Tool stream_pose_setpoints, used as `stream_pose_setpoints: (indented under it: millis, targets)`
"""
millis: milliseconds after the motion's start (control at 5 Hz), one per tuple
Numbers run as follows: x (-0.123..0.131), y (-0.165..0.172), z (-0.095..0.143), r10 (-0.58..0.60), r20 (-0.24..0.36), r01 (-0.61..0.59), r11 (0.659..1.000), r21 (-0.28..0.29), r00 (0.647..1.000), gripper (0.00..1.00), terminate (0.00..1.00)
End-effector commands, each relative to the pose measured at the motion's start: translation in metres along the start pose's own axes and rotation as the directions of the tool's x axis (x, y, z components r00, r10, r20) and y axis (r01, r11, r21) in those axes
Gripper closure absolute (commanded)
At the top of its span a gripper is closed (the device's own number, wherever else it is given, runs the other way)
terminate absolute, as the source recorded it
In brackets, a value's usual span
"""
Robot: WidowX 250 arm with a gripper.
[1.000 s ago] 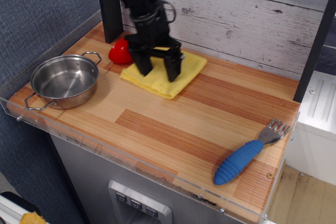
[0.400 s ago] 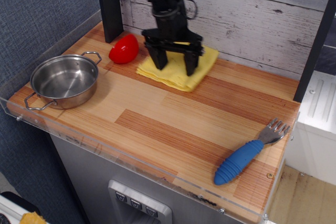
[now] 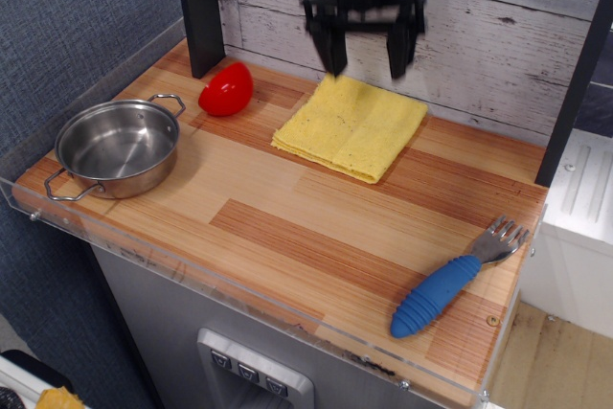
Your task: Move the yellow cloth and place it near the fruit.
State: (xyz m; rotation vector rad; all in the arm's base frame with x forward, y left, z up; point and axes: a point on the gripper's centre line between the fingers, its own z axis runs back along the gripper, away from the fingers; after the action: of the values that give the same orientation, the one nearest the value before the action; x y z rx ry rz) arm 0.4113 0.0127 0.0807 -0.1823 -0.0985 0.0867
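The light is bright and even, and the shadows on the table (image 3: pixel 316 227) are only soft. The steel pot (image 3: pixel 118 147) has small glare inside. The gripper (image 3: pixel 365 65) looks blurred; the rest is sharp.

Toy kitchen: wood counter (image 3: pixel 316 227), steel pot (image 3: pixel 118 148), fork (image 3: pixel 450 284).

You faced a wood-grain bench (image 3: pixel 316 237) with a clear plastic rim, backed by a whitewashed plank wall (image 3: pixel 498 26). Blue-grey textured fabric (image 3: pixel 67 16) covered the left side. A dark post (image 3: pixel 198 7) stood at the rear left corner, and a white cabinet (image 3: pixel 579 227) sat at right over pale flooring.
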Motion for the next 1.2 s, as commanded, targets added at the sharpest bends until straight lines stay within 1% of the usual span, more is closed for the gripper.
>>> stream_pose_setpoints:
  millis: [0,200,400,600,800,1000]
  targets:
    - [-0.009,-0.018,0.062,-0.013,0.079,0.009,0.998,0.056,0.997,0.00,0.00]
    - [-0.055,-0.028,0.073,-0.044,0.076,0.036,0.993,0.109,0.996,0.00,0.00]
    - [-0.090,-0.034,0.073,-0.077,0.085,0.063,0.984,0.166,0.993,0.00,0.00]
    - [-0.118,-0.033,0.073,-0.081,0.105,0.063,0.984,0.169,0.991,0.00,0.00]
    - [-0.125,-0.033,0.071,-0.110,0.106,0.093,0.983,0.158,0.988,0.00,0.00]
    - [-0.125,-0.028,0.066,-0.124,0.076,0.114,0.986,0.120,0.989,0.00,0.00]
